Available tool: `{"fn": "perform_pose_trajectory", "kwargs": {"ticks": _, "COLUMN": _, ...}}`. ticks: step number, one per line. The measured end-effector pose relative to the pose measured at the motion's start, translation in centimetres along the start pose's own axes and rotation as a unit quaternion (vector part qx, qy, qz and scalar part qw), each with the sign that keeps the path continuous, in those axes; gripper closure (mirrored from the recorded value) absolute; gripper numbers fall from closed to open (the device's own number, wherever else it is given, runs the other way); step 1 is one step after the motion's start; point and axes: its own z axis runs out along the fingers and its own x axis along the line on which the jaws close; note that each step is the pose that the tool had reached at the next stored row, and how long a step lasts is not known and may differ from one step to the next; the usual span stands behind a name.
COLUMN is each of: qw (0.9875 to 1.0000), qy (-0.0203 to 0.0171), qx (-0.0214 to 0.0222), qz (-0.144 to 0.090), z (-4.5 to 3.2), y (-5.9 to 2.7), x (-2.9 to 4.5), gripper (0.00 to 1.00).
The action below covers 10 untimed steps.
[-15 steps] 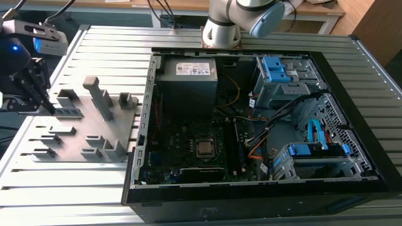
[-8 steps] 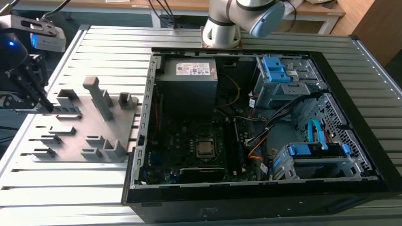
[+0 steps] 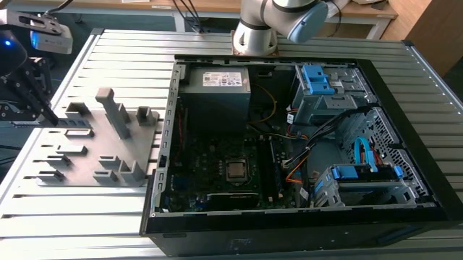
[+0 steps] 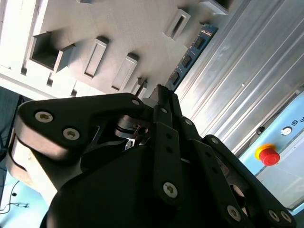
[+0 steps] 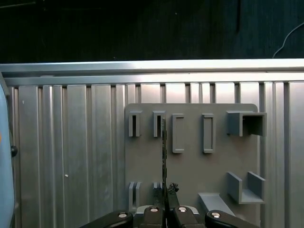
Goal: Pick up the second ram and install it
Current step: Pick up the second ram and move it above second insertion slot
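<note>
Tool (image 5: 164,191) noted clamped on the second ram (image 5: 164,142), held edge-on over the grey fixture plate (image 5: 190,164) on the ribbed metal bench (image 5: 71,142).

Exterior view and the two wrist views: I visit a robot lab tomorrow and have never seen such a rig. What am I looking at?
The exterior view comes from a camera off the machine. It shows a robot arm mounted on a slatted metal table, next to an open computer case. On the exterior view's left lies a grey fixture plate with slots that hold parts. The two wrist views come from cameras riding on the arm, looking past its pincer. In both wrist views the pincer is closed on the second ram, a thin memory stick. The first wrist view shows it edge-on, with the plate behind it.
</note>
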Motion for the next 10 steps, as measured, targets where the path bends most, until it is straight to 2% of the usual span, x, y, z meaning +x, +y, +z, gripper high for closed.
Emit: {"fn": "perform_pose_trajectory", "kwargs": {"ticks": 10, "qw": 1.0, "qy": -0.0001, "qx": 0.0, "qz": 0.0, "z": -1.44, "y": -0.03, "x": 0.0, "gripper": 0.86}}
